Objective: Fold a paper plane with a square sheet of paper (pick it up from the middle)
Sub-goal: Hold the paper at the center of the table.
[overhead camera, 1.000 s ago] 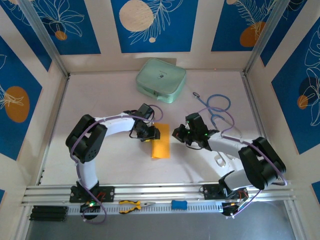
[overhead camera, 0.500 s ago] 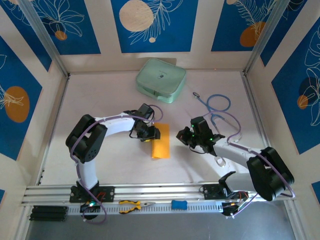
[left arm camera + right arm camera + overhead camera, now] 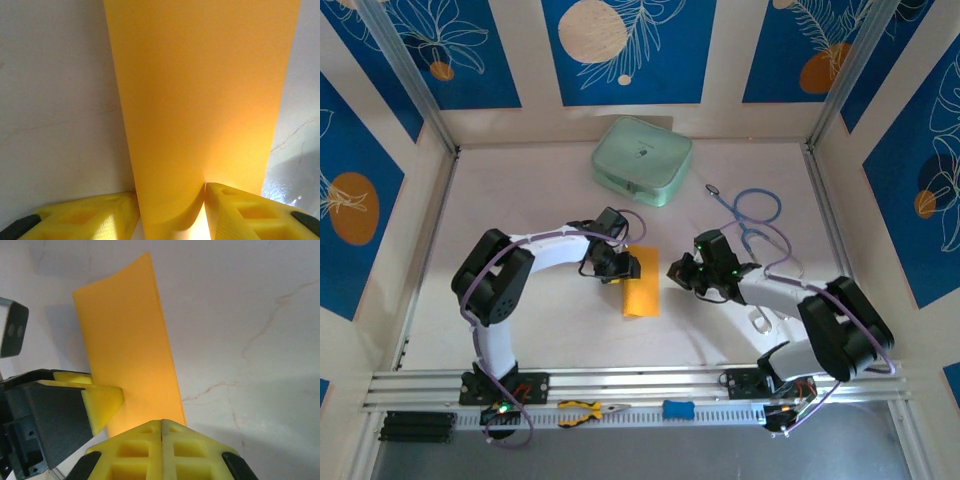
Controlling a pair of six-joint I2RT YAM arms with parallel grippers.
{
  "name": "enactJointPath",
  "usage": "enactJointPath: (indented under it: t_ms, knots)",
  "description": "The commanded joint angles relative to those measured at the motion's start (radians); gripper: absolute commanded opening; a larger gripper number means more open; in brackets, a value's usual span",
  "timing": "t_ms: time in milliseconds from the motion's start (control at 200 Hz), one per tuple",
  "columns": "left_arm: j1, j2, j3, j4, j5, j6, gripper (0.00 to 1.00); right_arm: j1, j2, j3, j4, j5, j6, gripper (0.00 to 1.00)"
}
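Note:
The square sheet of paper point(image 3: 643, 290) lies on the white table, folded in half into an orange-yellow strip point(image 3: 200, 90). My left gripper point(image 3: 620, 268) is at the middle of the strip's left edge and stands open point(image 3: 170, 192). Its fingers are wide apart, the right one resting on the paper and the strip running between them. My right gripper point(image 3: 677, 271) is shut with nothing in it point(image 3: 161, 422), its tip at the strip's right edge point(image 3: 130, 350). One left finger point(image 3: 102, 400) shows pressed on the paper. No paper plane shape is formed.
A pale green case point(image 3: 642, 160) sits at the back centre. A blue stethoscope point(image 3: 755, 215) lies to the right, behind my right arm. Orange-handled pliers point(image 3: 585, 409) and a small blue object point(image 3: 678, 409) rest on the front rail.
My right gripper drew back a little to the right, then returned to the paper's right edge. The left gripper and the paper have stayed put.

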Motion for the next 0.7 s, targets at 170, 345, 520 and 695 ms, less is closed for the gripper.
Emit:
enactJointPath:
  t_ms: [170,345,520,695]
  knots:
    - [-0.003,0.095,-0.058,0.009,-0.114,0.001,0.46,0.032,0.046,0.075,-0.066,0.046,-0.014,0.01]
    - [-0.004,0.092,-0.064,0.013,-0.124,-0.009,0.44,-0.004,-0.057,-0.017,-0.072,0.106,0.036,0.01]
    - [-0.004,0.085,-0.068,0.015,-0.137,-0.017,0.44,-0.036,-0.170,-0.093,-0.090,0.138,0.052,0.01]
    - [-0.004,0.077,-0.076,0.025,-0.142,-0.021,0.44,-0.053,-0.231,-0.129,-0.103,0.137,0.057,0.02]
